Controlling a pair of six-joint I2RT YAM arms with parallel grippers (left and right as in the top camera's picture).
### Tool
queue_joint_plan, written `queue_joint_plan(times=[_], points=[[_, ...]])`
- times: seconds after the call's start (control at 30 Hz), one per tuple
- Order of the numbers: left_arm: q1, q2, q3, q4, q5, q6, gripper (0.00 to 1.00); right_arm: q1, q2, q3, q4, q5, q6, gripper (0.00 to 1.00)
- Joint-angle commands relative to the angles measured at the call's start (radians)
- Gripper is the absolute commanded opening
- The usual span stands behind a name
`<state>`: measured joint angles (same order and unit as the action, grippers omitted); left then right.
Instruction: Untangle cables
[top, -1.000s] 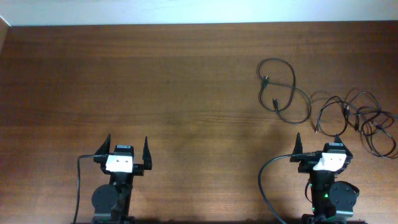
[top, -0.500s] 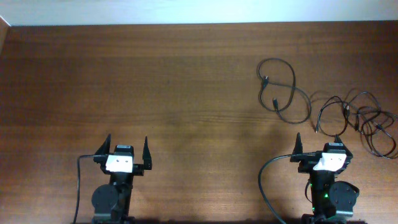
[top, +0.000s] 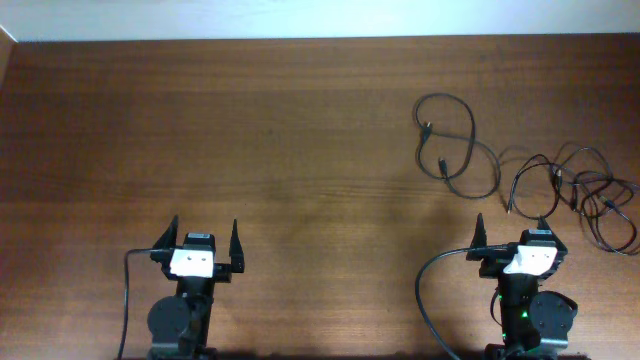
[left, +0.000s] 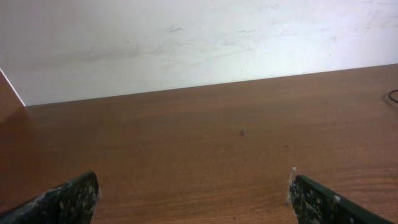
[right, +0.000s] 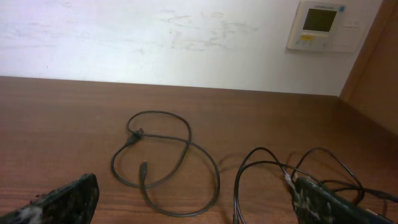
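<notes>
- When seen from overhead: thin black flexible cables (top: 588, 190) at far right of brown wooden table (top: 250, 150), just ahead of right gripper (top: 511, 226); left gripper (top: 205, 228) well apart; both splayed, empty.
- Left wrist: only table ahead.
- Right wrist: loose loop (right: 134, 138) ahead-left, knotted bundle (right: 292, 177) ahead-right.

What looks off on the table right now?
Only the knotted bundle of thin black cables sprawling at the brown wooden table's far right, by the right gripper; one looped black cord lies beside it. No visible damage or spills.
</notes>
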<state>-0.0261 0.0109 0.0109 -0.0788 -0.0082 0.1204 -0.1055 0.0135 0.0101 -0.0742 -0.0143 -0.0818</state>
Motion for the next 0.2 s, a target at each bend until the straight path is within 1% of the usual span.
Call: queue_joint_plan(times=[0.0,0.17], points=[[0.003,-0.006,-0.002,-0.005,-0.007,0.016,0.99,0.007,-0.007,-0.004,-0.007,0.023,0.008,0.99],[0.003,-0.006,-0.002,-0.005,-0.007,0.016,0.99,0.007,-0.007,-0.005,-0.006,0.023,0.008,0.99]])
